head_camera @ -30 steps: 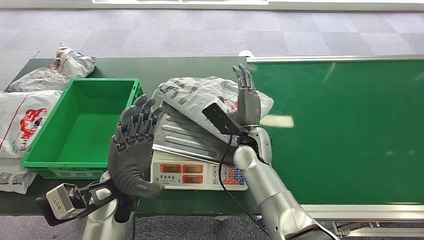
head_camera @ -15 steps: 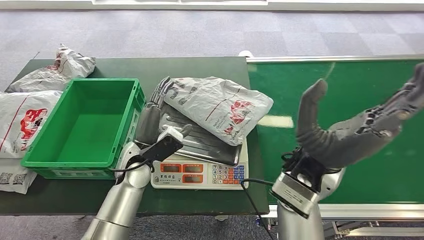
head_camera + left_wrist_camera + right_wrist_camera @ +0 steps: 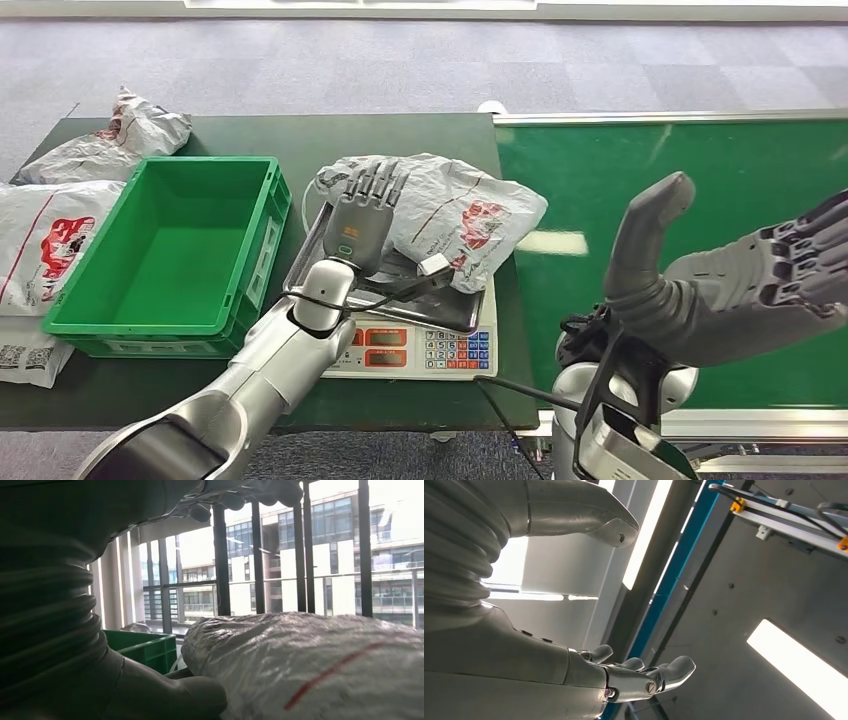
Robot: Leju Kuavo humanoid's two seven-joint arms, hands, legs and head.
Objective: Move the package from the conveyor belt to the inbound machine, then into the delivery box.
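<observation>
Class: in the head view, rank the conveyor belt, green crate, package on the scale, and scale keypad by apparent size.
1. conveyor belt
2. green crate
3. package, partly under the left hand
4. keypad

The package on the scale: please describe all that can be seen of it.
The package is a crinkled grey-white plastic mailer bag with dark print and red markings. It lies slumped on the steel pan of the scale, overhanging its far and right edges. The left hand is above its left end, fingers extended.
</observation>
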